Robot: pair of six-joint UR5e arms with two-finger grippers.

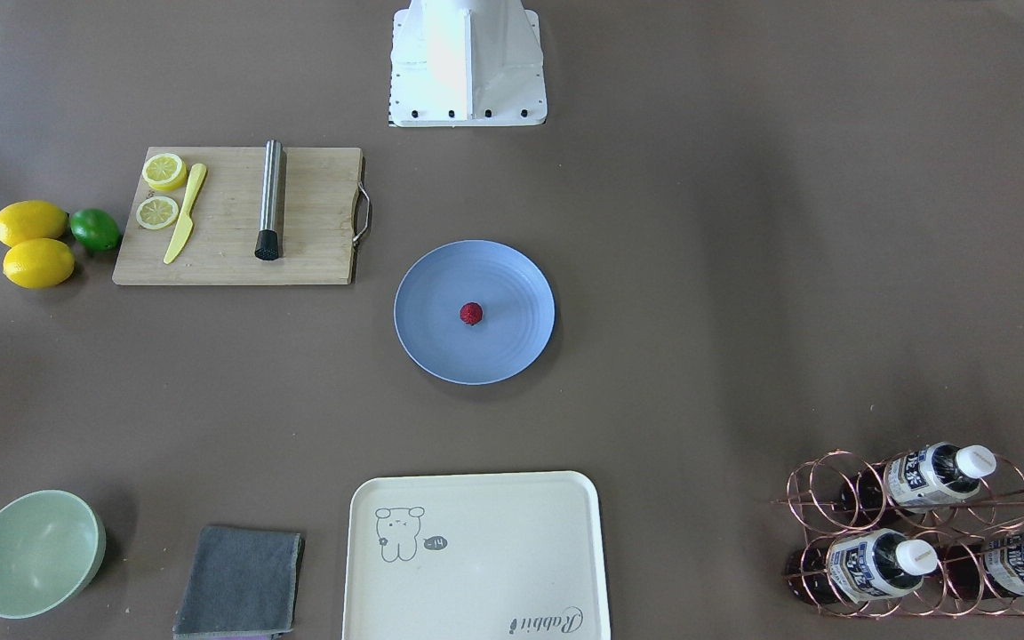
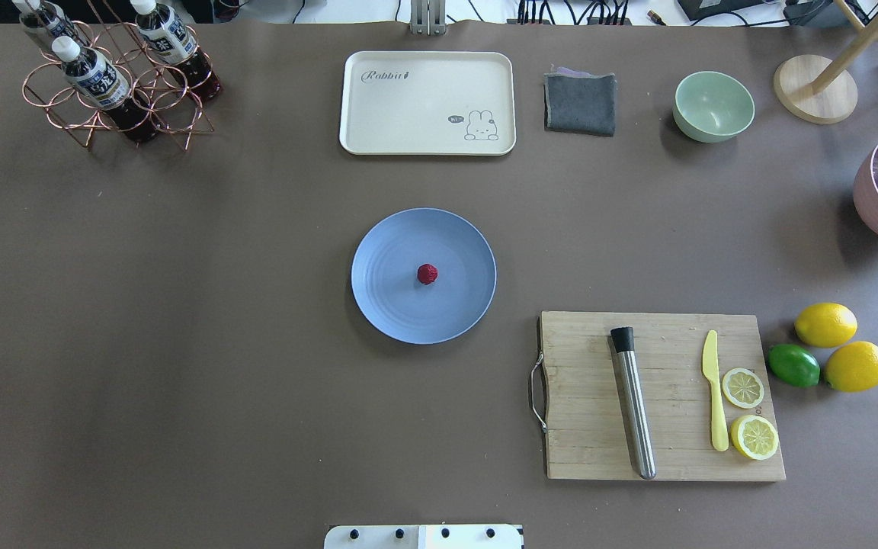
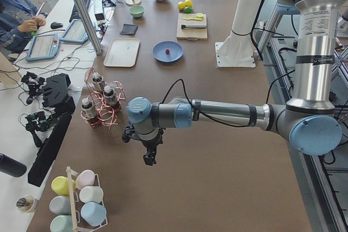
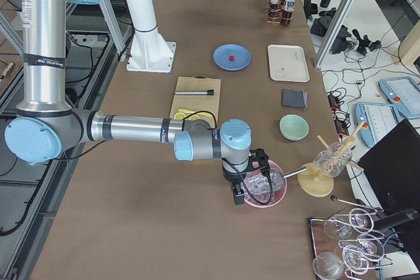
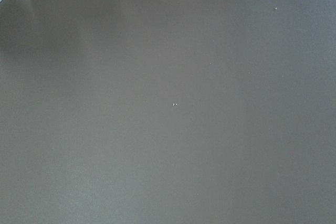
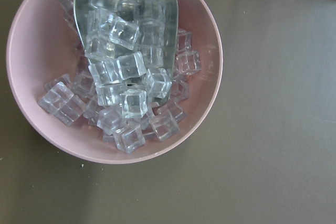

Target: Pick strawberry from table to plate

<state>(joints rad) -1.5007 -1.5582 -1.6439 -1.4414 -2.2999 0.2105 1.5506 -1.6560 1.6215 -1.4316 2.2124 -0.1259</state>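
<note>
The small dark-red strawberry [image 1: 471, 313] [image 2: 427, 274] lies at the centre of the light-blue plate [image 1: 516, 271] [image 2: 389, 255], which rests mid-table on the brown-grey table [image 1: 743, 267]. No gripper is near it. My left gripper [image 3: 148, 158] hangs over bare table at the left end, far from the plate [image 3: 160, 54]; I cannot tell whether it is open or shut. My right gripper [image 4: 237, 196] hovers above a pink bowl of ice cubes [image 6: 113, 66] at the right end; its state I cannot tell either. The left wrist view holds only bare table.
A wooden cutting board [image 2: 584, 396] carries a steel muddler, yellow knife and lemon slices. Two lemons and a lime [image 2: 793, 364] lie beside it. Cream tray [image 2: 427, 103], grey cloth [image 2: 580, 103], green bowl [image 2: 713, 105], bottle rack [image 2: 115, 76] line the far edge.
</note>
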